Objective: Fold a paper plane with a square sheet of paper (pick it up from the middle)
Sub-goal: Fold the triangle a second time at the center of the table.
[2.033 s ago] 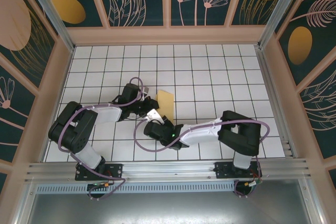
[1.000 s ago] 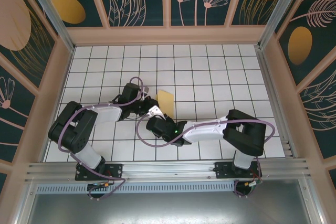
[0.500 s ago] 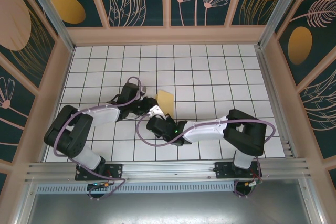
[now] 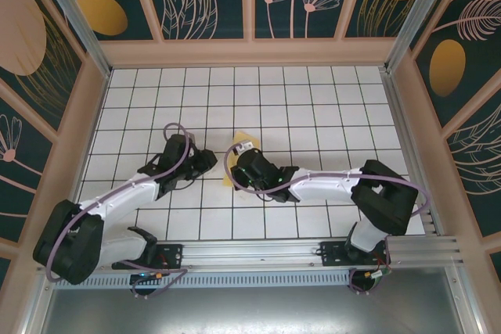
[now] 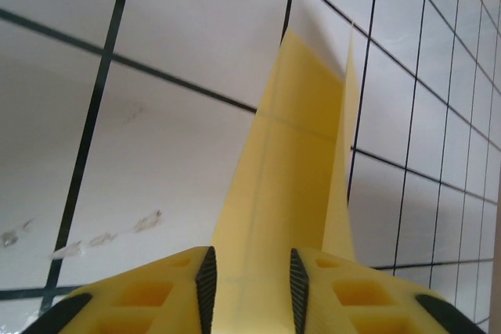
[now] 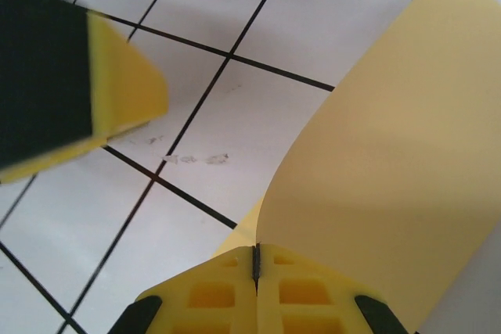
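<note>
The yellow sheet of paper [image 5: 293, 138] is folded into a narrow tapering shape with one flap standing up along its right side. In the top view a little of the paper [image 4: 241, 136] peeks out beside the right wrist. My left gripper [image 5: 250, 279] is open, its black pads apart, with the paper's near end showing between them. My right gripper [image 6: 256, 260] is shut on an edge of the paper [image 6: 391, 162], which curls up and away to the right. The two grippers, left [image 4: 210, 159] and right [image 4: 233, 174], face each other at mid-table.
White tiled table [image 4: 313, 107] with black grid lines, walled by patterned panels. A finger of the left gripper [image 6: 125, 91] shows at the upper left of the right wrist view. Faint scuff marks [image 6: 188, 158] lie on the tile beside the paper.
The right gripper has shut and moved farther over the paper, covering most of it. The left arm has swung left and back, and its jaws have opened.
</note>
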Controlling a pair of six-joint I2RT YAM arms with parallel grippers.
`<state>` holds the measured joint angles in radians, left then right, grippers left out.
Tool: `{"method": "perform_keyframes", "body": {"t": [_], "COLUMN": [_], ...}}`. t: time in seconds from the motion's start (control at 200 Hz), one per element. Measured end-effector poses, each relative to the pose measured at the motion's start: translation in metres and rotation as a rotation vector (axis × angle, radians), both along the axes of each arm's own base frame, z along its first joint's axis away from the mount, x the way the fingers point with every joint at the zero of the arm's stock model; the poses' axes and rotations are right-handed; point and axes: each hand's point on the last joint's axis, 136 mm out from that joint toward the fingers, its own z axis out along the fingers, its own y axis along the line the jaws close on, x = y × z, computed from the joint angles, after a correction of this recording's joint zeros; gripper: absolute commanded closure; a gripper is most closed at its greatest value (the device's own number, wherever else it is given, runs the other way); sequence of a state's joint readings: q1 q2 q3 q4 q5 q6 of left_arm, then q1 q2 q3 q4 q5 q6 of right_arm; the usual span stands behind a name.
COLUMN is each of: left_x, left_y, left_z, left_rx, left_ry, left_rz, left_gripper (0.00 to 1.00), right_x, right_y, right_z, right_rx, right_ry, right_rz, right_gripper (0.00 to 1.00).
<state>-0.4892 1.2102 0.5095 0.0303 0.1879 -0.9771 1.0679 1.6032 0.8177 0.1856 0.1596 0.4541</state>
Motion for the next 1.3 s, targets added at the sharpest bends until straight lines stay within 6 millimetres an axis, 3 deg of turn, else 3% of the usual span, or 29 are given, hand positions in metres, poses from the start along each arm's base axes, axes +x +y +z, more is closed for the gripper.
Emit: {"method": "perform_keyframes", "body": {"t": [0.21, 0.515, 1.056, 1.301], "left_x": [-0.019, -0.032, -0.024, -0.027], "left_y": [-0.007, -0.035, -0.062, -0.063], "left_z": [-0.013, -0.036, -0.027, -0.042], "left_rx": [-0.052, -0.069, -0.147, -0.14], "left_ry": [0.041, 0.115, 0.087, 0.136], "left_rz": [-0.058, -0.167, -0.195, -0.193], "left_gripper": [0.76, 0.8, 0.83, 0.85], "right_x": [0.0, -0.005, -0.007, -0.006], "right_y": [-0.012, -0.018, -0.018, -0.017], "right_z": [-0.008, -0.015, -0.013, -0.01], "right_rx": [0.116, 0.232, 0.328, 0.347], "right_ry": [0.129, 0.249, 0.304, 0.308], "right_rz": [-0.016, 0.002, -0.019, -0.023], "right_gripper": [1.0, 1.0, 1.0, 1.0]}}
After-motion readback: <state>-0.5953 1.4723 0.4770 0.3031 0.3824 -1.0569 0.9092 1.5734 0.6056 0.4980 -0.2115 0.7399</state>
